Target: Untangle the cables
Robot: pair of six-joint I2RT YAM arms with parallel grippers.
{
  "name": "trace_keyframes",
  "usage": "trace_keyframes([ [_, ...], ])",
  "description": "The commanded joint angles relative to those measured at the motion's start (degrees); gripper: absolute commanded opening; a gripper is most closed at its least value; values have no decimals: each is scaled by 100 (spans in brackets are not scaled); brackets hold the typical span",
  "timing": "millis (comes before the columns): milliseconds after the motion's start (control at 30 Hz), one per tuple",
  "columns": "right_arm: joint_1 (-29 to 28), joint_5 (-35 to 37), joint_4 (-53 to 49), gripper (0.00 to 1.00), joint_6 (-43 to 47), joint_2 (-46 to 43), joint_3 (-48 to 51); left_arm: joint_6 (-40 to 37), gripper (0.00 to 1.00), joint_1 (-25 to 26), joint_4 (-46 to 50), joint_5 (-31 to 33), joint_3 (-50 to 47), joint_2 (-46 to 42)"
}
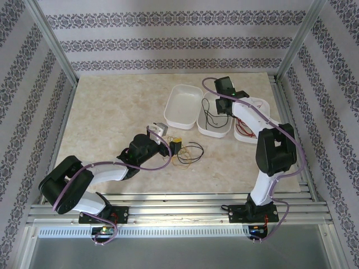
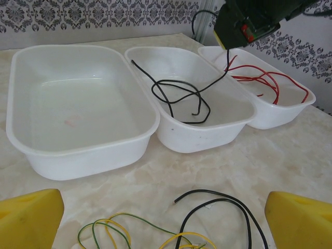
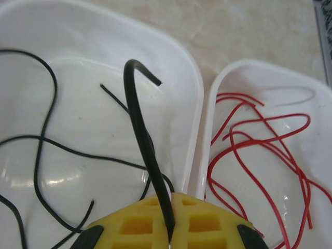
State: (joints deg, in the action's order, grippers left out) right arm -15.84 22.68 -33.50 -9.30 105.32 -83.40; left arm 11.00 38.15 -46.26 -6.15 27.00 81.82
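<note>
Right gripper [image 3: 171, 201] clenched on a black cable [image 3: 148, 150], held above the middle tray [image 2: 207, 136]. Red cables [image 2: 270, 83] noted in the tray [image 2: 282, 116] at its 3 o'clock. Left gripper [image 2: 165, 220] released, spread over loose cables [image 2: 211, 192] on the table [image 2: 290, 155].

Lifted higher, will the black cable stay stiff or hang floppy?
Probably floppy: the black cable droops from the right fingers in loose loops into the middle tray. Its short free end arches up unsupported, so maybe slightly springy. Thin, so likely light.
</note>
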Motion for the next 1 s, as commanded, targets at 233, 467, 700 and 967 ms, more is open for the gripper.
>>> trace_keyframes([
  [233,28,-186,-403,11,-15,525,-222,138,99,-27,-40,-25,11,27],
  [467,26,-903,-697,21,-2,777,-476,121,99,-27,-8,4,15,40],
  [700,11,-1433,-1009,35,-32,523,-629,103,99,-27,-14,18,6,53],
  [967,9,-2014,-928,43,-144,-10,-549,112,99,-27,-93,9,3,94],
])
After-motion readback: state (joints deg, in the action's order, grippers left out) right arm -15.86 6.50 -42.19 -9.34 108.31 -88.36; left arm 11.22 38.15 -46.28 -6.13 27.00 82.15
